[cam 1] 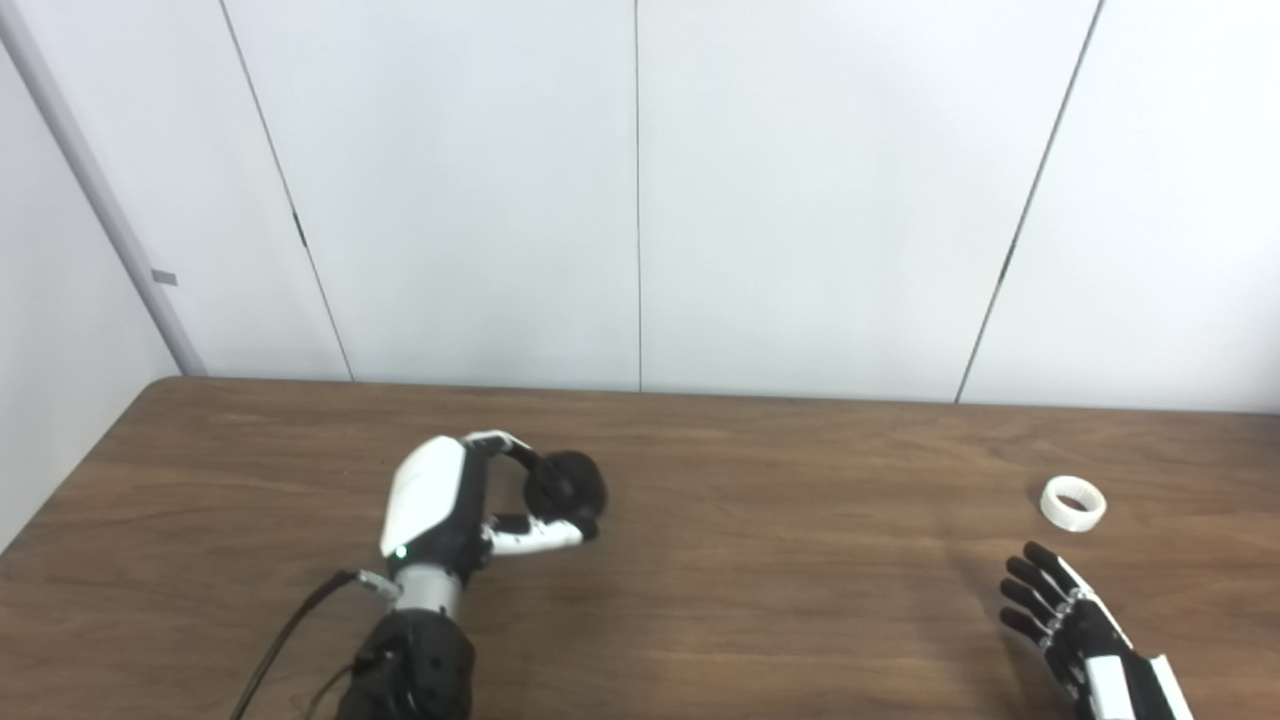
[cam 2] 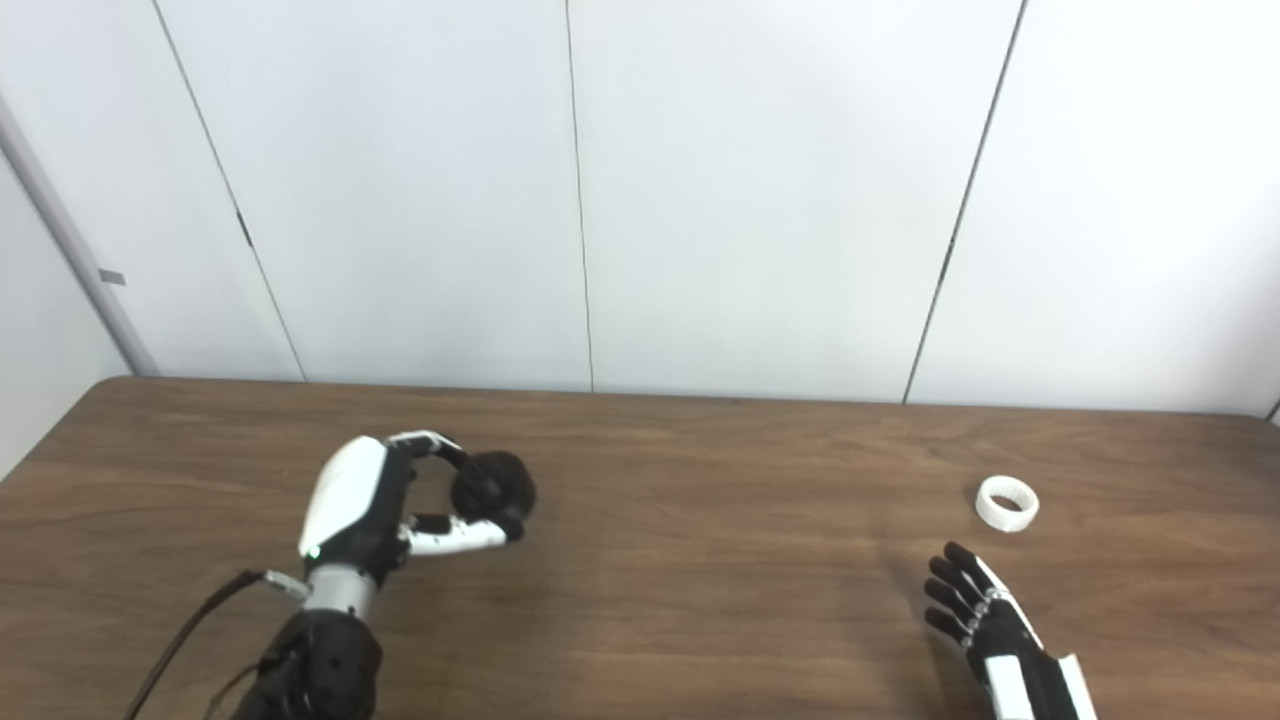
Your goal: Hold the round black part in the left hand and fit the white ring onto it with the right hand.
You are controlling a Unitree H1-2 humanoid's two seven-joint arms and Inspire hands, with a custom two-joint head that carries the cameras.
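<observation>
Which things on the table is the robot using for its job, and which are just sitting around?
For the job:
round black part, held in the left hand
white ring, lying on the table near the open right hand, not yet picked up

Just there:
wooden table
white wall panels
Nothing else is lying about.

Left hand [cam 1: 455,505]: glossy white shell over the back, black frame beneath, fingers black with white segments. A small green light shows at the shell's lower edge. Wrist is a short silver metal collar; forearm below it is black and textured. A thin black cable [cam 1: 290,630] runs from a small plug at the collar. Right hand [cam 2: 985,615]: black fingers, white plates along the back and wrist.
</observation>
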